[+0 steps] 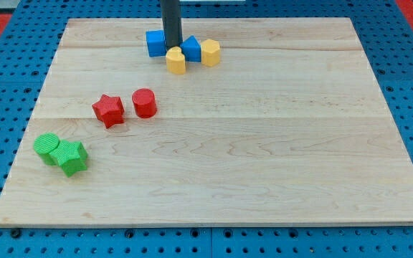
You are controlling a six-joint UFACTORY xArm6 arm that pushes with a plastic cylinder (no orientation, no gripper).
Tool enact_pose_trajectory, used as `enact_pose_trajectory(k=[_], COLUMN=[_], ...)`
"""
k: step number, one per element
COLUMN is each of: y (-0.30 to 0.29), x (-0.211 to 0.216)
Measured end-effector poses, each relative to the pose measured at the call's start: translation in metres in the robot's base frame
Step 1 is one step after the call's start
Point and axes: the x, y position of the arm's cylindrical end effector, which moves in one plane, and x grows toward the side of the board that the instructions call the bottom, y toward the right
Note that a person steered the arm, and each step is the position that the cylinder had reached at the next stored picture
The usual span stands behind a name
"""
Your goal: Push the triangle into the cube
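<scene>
Standing at the view's top of the wooden surface point(264, 165), the rod's tip point(171, 47) (no gripper fitted) sits between the blue cube point(155, 43) and blue triangle point(191, 48); it should circle right, then push left.

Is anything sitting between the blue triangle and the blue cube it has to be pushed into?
Only my own rod: my tip stands in the narrow gap between the blue cube and the blue triangle. No block sits between them; the yellow block lies just below.
</scene>
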Motion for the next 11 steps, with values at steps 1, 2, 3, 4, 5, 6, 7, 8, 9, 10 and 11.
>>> enact_pose_trajectory(k=[1, 2, 3, 4, 5, 6, 7, 8, 9, 10, 11], y=[0.005, 0.006, 0.047, 0.090, 0.108, 0.041, 0.010, 0.011, 0.023, 0.053, 0.100], x=[0.005, 0.033, 0.040, 0.051, 0.029, 0.007, 0.002, 0.002, -0.022, -0.054, -0.063])
